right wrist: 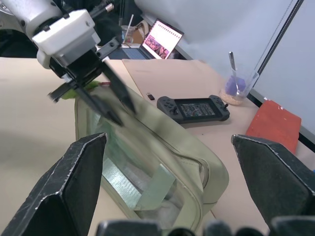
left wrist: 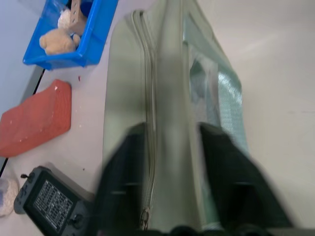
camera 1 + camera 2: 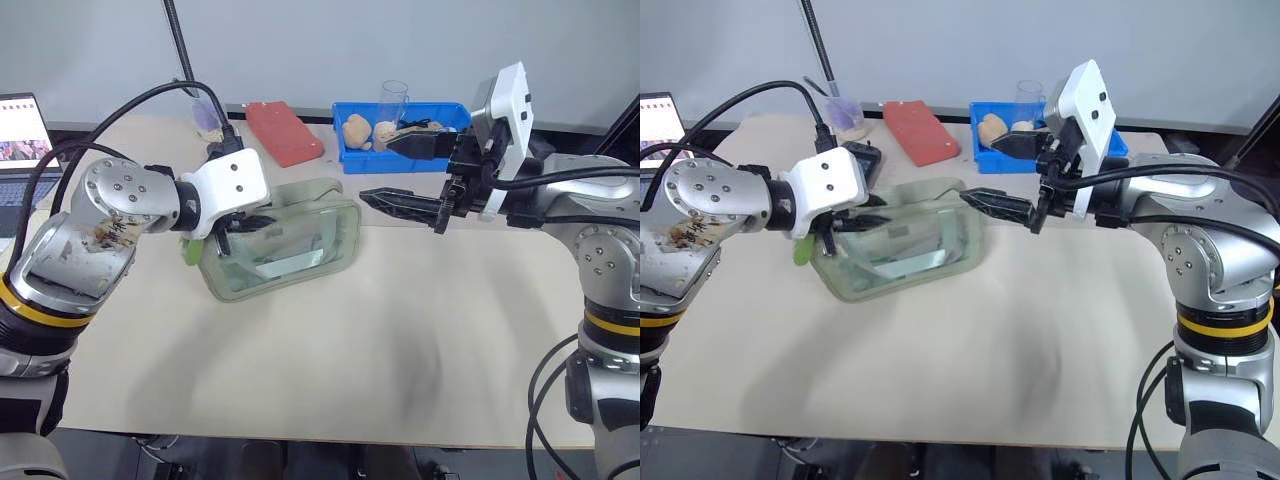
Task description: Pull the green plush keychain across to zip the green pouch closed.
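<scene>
L pincer [image 3: 862, 222] partly open, R pincer [image 3: 1002, 172] agape

I see bright, even overhead light on the beige table [image 3: 400, 330], casting only soft, faint shadows. My left wrist view is motion-blurred, its near fingers [image 2: 231, 172] smeared. The pouch's clear panel [image 3: 290, 250] shows pale glare.

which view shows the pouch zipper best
Left wrist view: the zipper runs in full down the pouch top. Right wrist view shows its curved end; both eye views mostly show the pouch's clear side.
</scene>
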Tool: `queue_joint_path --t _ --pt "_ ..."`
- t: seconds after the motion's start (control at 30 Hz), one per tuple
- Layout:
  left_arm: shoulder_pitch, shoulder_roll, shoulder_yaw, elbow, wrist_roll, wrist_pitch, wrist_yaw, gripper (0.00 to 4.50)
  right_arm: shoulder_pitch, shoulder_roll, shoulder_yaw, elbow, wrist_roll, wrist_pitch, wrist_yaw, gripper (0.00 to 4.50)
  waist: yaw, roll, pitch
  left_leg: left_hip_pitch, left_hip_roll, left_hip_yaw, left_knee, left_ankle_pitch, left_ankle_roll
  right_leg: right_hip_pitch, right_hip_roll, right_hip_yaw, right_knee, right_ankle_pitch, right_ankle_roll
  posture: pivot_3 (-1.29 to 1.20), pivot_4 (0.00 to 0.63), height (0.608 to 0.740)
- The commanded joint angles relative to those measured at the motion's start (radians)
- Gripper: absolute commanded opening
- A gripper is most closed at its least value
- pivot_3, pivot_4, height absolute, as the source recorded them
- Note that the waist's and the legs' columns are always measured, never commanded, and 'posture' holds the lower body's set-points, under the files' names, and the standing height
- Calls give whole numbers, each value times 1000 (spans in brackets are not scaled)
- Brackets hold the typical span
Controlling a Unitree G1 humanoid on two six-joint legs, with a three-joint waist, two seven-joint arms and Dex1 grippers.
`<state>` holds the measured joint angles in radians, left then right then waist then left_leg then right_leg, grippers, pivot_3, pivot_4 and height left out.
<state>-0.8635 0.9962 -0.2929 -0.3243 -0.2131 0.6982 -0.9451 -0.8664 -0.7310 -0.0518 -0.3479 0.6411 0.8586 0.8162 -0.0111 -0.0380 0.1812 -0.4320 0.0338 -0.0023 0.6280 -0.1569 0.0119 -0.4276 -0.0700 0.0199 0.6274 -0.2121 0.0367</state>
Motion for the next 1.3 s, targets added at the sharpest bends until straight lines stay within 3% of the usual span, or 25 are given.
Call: queue_joint_path --t 0.03,0.23,0.47,0.67,0.93,1.3 --pt "-5 -6 25 26 47 -47 -5 42 -6 -22 -24 -19 -10 -11 -16 4500 0 0 0 0 0 0 0 0 0 0 0 0 0 0 0 0 150 740" --pt "-11 -78 132 112 -55 -269 -136 42 -24 -53 -16 15 -21 -34 19 4500 1 0 0 0 0 0 0 0 0 0 0 0 1 1 -1 0 150 740" --pt "-29 -80 113 295 -8 -591 -339 42 -6 -81 11 77 -68 -102 87 4500 -3 0 0 -1 0 0 2 0 0 -1 0 0 1 1 -2 0 150 740" --pt "-49 -108 102 382 47 -773 -406 42 23 -85 1 48 -51 -91 113 4500 -1 0 0 -1 0 0 2 0 0 -1 0 0 2 2 -3 0 150 740" --pt "-116 -114 120 421 80 -816 -433 42 21 -81 4 41 -57 -87 111 4500 -2 0 0 -2 0 0 4 0 0 -1 0 0 3 2 -2 0 150 740" --pt "-17 -90 138 307 69 -757 -411 42 0 -76 21 47 -70 -87 103 4500 -2 0 0 -3 0 0 5 0 0 -1 0 0 3 2 -2 0 150 740"
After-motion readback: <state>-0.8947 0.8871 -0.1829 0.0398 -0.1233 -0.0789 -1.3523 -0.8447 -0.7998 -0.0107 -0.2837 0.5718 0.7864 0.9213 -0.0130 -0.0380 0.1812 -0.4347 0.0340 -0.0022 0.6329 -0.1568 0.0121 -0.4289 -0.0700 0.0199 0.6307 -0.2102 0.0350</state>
